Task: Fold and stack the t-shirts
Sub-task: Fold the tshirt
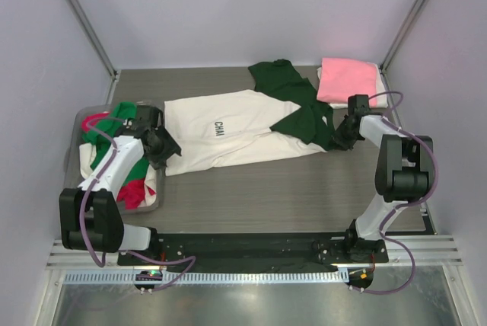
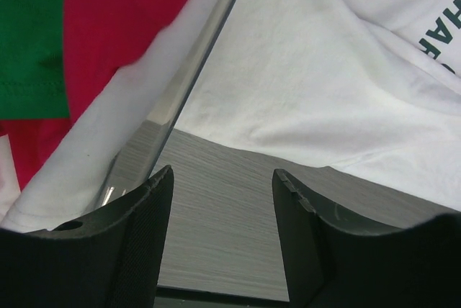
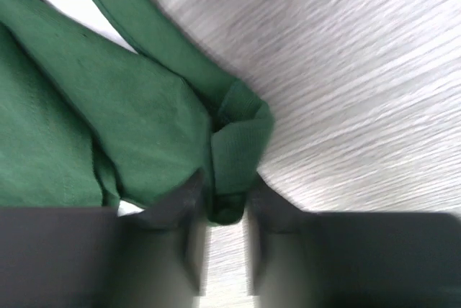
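Cream-white t-shirt (image 1: 228, 132) laid out flat across centre of top view, body to the left, dark green sleeves and collar fanned to upper right. Small black lettering (image 1: 219, 129) mid-body, reading sideways. Some wrinkling along lower hem.

Right gripper (image 1: 340, 137) at right-hand tip of the green fabric, low on the table (image 1: 266, 196). Wrist view blurred; jaws narrow, pinched on a folded green cuff, ribbed edge bulging up between the fingers (image 3: 191, 207). Rest of the green cloth trailing to upper left of that frame, bare table to the right.

Left gripper (image 2: 223, 178) at left edge of the shirt body, beside the tub. Jaws wide apart, nothing between them but bare table; cream hem just beyond the fingertips, not touched.

Clear plastic tub (image 1: 76, 132) at left of top view, holding loose shirts: green t-shirt (image 1: 125, 166), red t-shirt (image 1: 133, 193), some white cloth. In left wrist view, tub wall running diagonally, white cloth draped over it, red and green at upper left.

Pink t-shirt (image 1: 346, 78) folded at upper right, near the green sleeve; cannot tell if touching.
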Controlling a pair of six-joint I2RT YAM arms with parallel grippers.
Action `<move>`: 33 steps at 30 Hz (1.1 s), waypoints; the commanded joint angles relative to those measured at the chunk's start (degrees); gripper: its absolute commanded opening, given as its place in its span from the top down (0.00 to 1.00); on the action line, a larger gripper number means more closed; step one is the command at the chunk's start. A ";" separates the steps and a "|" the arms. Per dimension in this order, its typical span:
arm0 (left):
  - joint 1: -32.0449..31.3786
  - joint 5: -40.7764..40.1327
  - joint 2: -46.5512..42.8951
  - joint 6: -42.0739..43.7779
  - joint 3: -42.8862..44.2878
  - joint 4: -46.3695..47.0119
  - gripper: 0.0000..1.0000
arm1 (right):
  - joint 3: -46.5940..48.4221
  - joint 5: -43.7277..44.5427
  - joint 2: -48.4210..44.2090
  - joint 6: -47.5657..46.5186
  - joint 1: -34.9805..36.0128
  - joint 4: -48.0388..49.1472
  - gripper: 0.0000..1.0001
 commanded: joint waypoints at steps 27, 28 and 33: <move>-20.56 -19.23 -7.06 -19.73 -13.27 2.09 0.45 | -20.76 3.97 -33.05 3.11 -7.76 -8.28 0.99; -23.19 -20.19 -7.68 -20.53 -12.23 1.91 0.44 | -20.85 3.79 -33.58 3.02 -7.85 -8.02 0.99; -26.47 -21.70 -4.97 -22.99 -9.67 -0.11 0.41 | -20.94 3.79 -34.11 2.85 -8.29 -8.11 0.99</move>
